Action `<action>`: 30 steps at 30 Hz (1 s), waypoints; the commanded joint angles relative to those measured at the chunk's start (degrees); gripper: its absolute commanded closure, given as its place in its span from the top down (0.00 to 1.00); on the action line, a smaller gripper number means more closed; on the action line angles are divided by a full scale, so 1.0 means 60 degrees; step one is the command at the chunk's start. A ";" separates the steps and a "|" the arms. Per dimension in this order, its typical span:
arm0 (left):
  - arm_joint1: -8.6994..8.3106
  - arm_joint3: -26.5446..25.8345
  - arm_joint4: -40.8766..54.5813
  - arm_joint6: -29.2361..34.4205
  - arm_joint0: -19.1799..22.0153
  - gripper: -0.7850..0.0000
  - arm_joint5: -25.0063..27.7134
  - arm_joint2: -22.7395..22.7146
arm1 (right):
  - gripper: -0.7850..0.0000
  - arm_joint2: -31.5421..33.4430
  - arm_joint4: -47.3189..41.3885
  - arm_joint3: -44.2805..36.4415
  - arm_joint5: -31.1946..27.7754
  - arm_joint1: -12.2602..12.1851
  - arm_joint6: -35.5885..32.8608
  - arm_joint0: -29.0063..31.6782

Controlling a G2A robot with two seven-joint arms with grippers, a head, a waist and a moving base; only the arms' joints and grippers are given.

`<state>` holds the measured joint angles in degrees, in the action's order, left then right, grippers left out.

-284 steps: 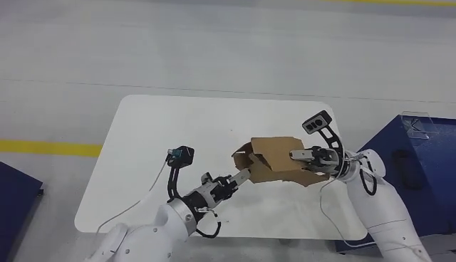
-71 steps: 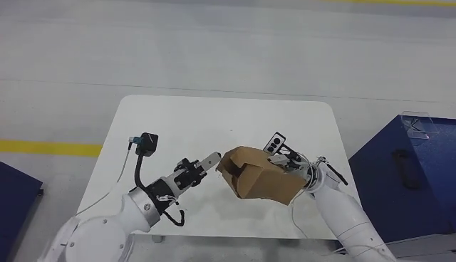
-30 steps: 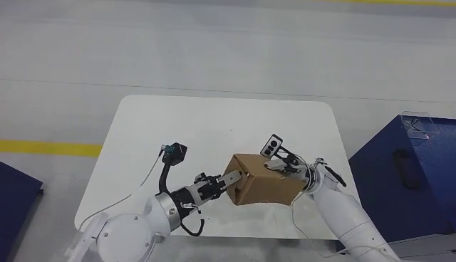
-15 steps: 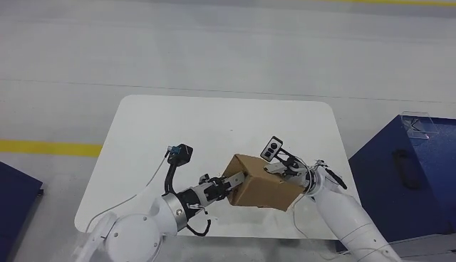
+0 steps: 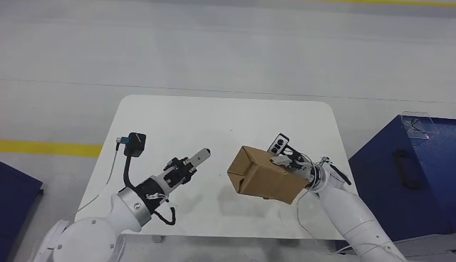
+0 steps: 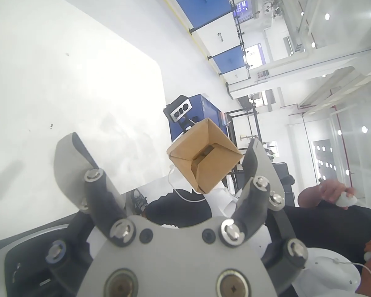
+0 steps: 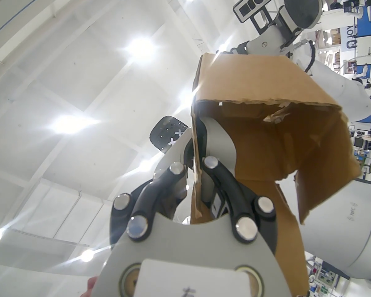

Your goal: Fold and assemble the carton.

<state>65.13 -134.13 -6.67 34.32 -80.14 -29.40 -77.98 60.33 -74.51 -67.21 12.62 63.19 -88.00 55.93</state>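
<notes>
Your right jaws pinch a wall of the brown cardboard carton [image 5: 267, 174], lifted over the white tabletop [image 5: 178, 119]. Your left jaws, spread and empty, have it at 3 o'clock, folded end facing them.

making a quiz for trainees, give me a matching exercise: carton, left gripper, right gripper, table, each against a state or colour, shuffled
1 carton
2 left gripper
3 right gripper
4 table

a white, rounded corners
b jaws open, holding nothing
c brown, tilted
d jaws shut on a cardboard wall

Pairs: 1-c, 2-b, 3-d, 4-a
</notes>
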 commanded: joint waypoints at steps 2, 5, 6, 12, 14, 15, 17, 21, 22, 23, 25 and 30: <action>0.0000 0.0000 0.0001 0.0001 0.0000 1.00 0.0000 0.0000 | 0.00 0.0000 0.0000 0.0001 0.0000 0.0000 0.0000 0.0000; 0.0000 0.0000 0.0001 0.0001 0.0000 1.00 0.0000 0.0000 | 0.00 -0.0096 0.0106 -0.0122 0.0551 -0.0003 0.0616 0.0079; 0.0000 0.0000 0.0001 0.0001 0.0000 1.00 0.0000 0.0000 | 0.00 -0.0214 -0.0100 -0.0183 0.1895 -0.0014 0.1313 0.0117; 0.0000 0.0000 0.0001 0.0001 0.0000 1.00 0.0000 0.0000 | 0.00 0.0561 -0.2304 -0.1040 0.6172 -0.0273 0.5875 0.0106; 0.0000 0.0000 0.0001 0.0001 0.0000 1.00 0.0000 0.0000 | 0.00 0.0874 -0.3053 -0.1182 0.7239 -0.0337 0.7930 0.0122; 0.0000 0.0000 0.0001 0.0001 0.0000 1.00 0.0000 0.0000 | 0.00 0.1044 -0.3672 -0.1008 0.7564 -0.0361 0.9264 0.0209; 0.0000 0.0000 0.0001 0.0001 0.0000 1.00 0.0000 0.0000 | 0.00 0.1125 -0.5221 -0.1378 0.7564 -0.0394 1.1859 0.0341; 0.0000 0.0000 0.0001 0.0001 0.0000 1.00 0.0000 0.0000 | 0.00 0.1453 -0.8780 -0.2611 0.6722 -0.0566 1.7533 0.0606; 0.0000 0.0000 0.0001 0.0001 0.0000 1.00 0.0000 0.0000 | 0.00 0.1503 -0.9826 -0.3078 0.5992 -0.0610 1.8943 0.0684; 0.0000 0.0000 0.0001 0.0001 0.0000 1.00 0.0000 0.0000 | 0.00 0.1541 -1.0828 -0.3603 0.5188 -0.0654 2.0349 0.0730; 0.0000 0.0000 0.0001 0.0001 0.0000 1.00 0.0000 0.0000 | 0.00 0.1671 -1.2803 -0.4525 0.3355 -0.0738 2.2964 0.0750; 0.0000 0.0000 0.0001 0.0001 0.0000 1.00 0.0000 0.0000 | 0.00 0.2001 -1.4457 -0.5494 0.0076 -0.0871 2.6318 0.0557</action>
<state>65.13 -134.13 -6.67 34.33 -80.14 -29.39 -77.98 72.31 -160.36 -99.77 17.73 58.05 63.93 59.33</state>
